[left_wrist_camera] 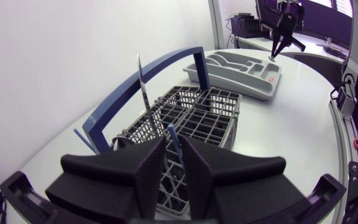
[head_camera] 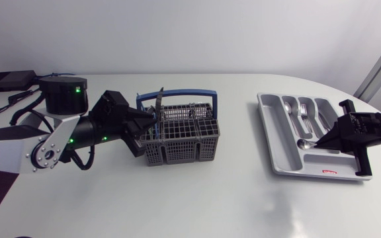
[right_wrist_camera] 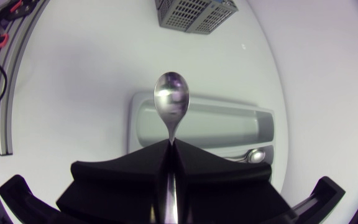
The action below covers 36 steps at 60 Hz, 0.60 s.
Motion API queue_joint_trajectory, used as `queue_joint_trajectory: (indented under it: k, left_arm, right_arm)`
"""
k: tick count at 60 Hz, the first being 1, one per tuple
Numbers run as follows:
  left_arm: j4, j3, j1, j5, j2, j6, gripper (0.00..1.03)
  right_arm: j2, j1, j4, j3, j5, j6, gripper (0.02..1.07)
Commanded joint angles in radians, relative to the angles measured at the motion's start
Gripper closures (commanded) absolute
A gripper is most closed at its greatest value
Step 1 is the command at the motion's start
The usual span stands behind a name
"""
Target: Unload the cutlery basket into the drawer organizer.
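The grey cutlery basket (head_camera: 177, 135) with a blue handle (head_camera: 175, 95) stands left of centre. My left gripper (head_camera: 149, 124) is at its left end. In the left wrist view its fingers (left_wrist_camera: 145, 171) press from both sides on a blue-handled utensil (left_wrist_camera: 173, 140) standing in the basket (left_wrist_camera: 197, 118). A thin knife (left_wrist_camera: 142, 87) stands upright beside it. The grey drawer organizer (head_camera: 280, 155) lies at the right. My right gripper (head_camera: 319, 141) hangs over its front part, shut on a spoon (right_wrist_camera: 171, 104) above a long compartment (right_wrist_camera: 216, 127).
Spoons and forks (head_camera: 303, 111) lie in the organizer's far compartments, and one spoon (right_wrist_camera: 257, 155) shows in the slot beside my right gripper. A black box (head_camera: 8, 80) with cables sits at the table's back left corner, behind my left arm's base (head_camera: 61, 96).
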Motion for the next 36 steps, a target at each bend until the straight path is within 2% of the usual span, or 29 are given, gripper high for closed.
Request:
queue_joint_trajectory:
  k: [1, 4, 14, 36]
  left_arm:
    - [0.015, -0.026, 0.000, 0.005, 0.014, -0.023, 0.89]
    - [0.015, -0.026, 0.000, 0.005, 0.017, -0.024, 0.92]
    - [0.024, -0.022, -0.003, 0.005, 0.022, -0.038, 0.92]
    - [0.049, -0.032, 0.000, 0.021, 0.034, -0.051, 1.00]
  right_arm:
    - [0.066, -0.046, -0.016, 0.030, 0.027, -0.124, 1.01]
    - [0.103, -0.070, -0.008, 0.041, 0.041, -0.155, 1.01]
    - [0.221, -0.133, 0.049, 0.082, 0.086, -0.199, 1.01]
    - [0.348, -0.158, 0.184, 0.067, 0.156, -0.210, 1.01]
